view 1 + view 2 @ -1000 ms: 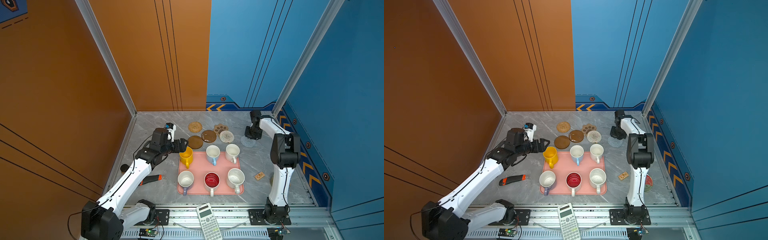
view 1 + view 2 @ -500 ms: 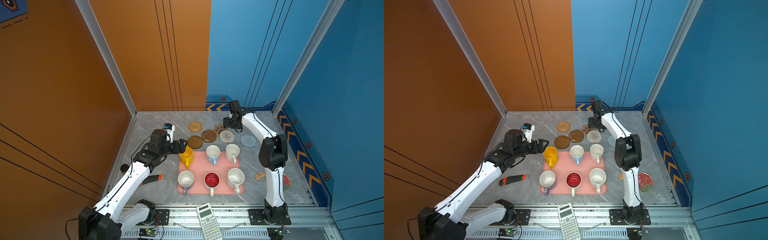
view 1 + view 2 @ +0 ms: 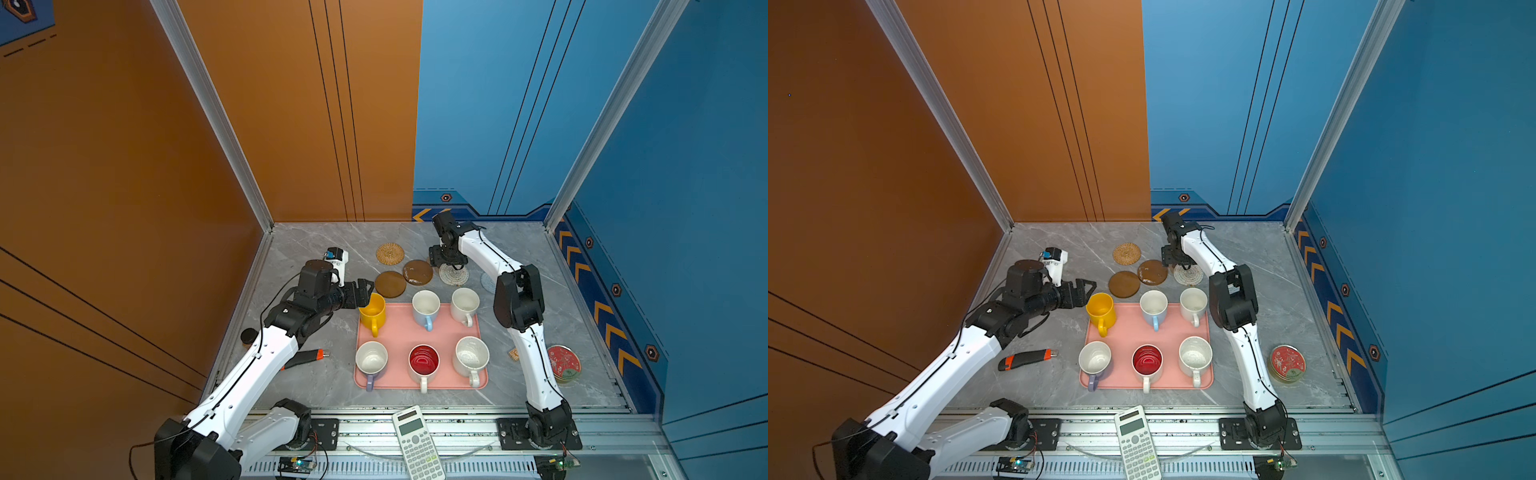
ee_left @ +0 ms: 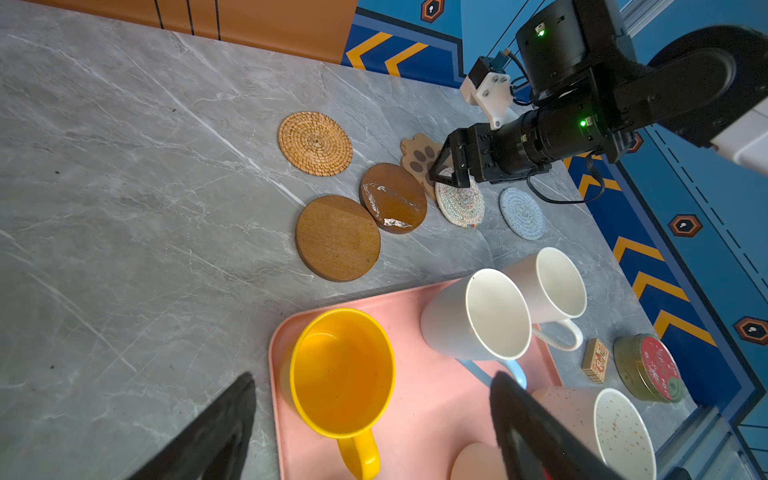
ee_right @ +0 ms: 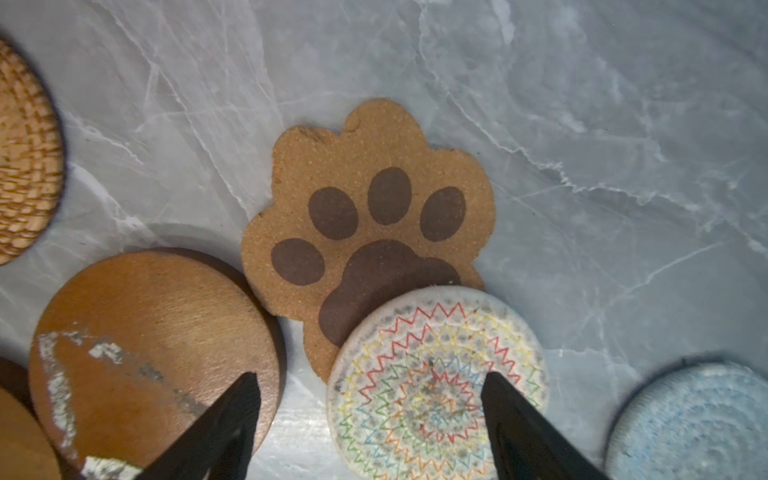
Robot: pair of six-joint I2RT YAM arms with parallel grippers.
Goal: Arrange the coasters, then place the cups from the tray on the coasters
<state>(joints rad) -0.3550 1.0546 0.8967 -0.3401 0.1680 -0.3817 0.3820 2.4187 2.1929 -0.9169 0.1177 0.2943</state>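
Note:
Six cups stand on the pink tray [image 3: 399, 328], the yellow cup [image 3: 372, 311] at its far left corner. My left gripper [image 3: 366, 290] is open just beside that cup; in the left wrist view the yellow cup [image 4: 343, 374] sits ahead of the spread jaws. Behind the tray lie the coasters: a tan woven disc [image 3: 390, 253], two dark brown discs [image 3: 417, 272], a white woven round [image 3: 454, 275] and a pale-blue round [image 5: 694, 419]. My right gripper [image 5: 370, 378] hangs open and empty above the white round, which overlaps the paw coaster [image 5: 374, 199].
A calculator [image 3: 415, 442] lies on the front rail. An orange-and-black utility knife [image 3: 305, 358] lies left of the tray. A red-lidded tin [image 3: 563, 363] and a small wooden block [image 3: 514, 354] sit right of it. Walls close in the back and sides.
My right gripper has opened and swung left from the pale-blue coaster, which stays on the table, to above the white and paw coasters. The left gripper has stayed beside the yellow cup.

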